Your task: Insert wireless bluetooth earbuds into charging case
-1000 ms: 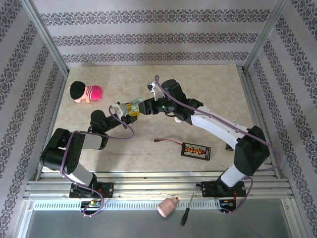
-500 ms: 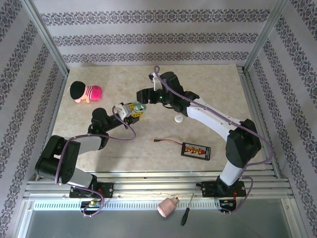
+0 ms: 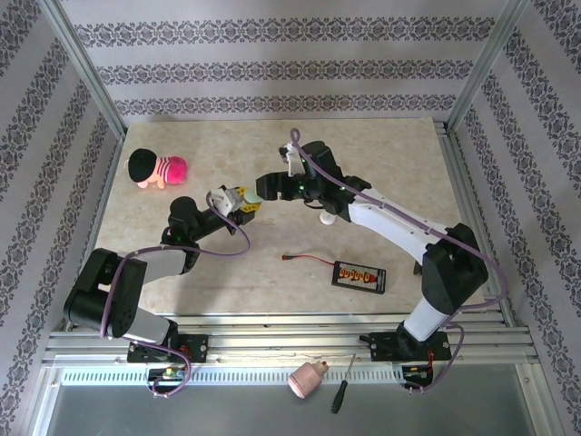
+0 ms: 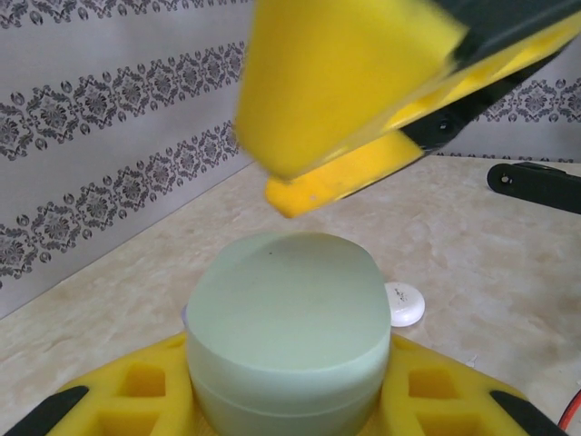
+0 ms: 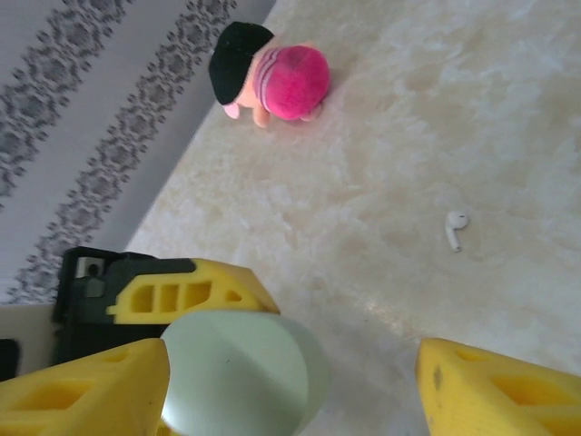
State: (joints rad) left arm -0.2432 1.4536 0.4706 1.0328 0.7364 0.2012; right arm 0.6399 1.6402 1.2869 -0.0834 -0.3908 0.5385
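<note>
We've got the left hand point(image 3: 241, 202) clamped on the pale green case point(image 4: 289, 336), up off the counter point(image 5: 508, 109), probably so the wide-open right hand point(image 5: 290, 363) can reach it. One white earbud point(image 5: 454, 229) lies loose, mid-right of frame.

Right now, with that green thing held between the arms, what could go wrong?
The pale green charging case hangs above the table, pinched by the left gripper. The open right gripper has a finger very close over it; a nudge might knock it loose. The white earbud lies loose on the table; a dropped case could hit it.
</note>
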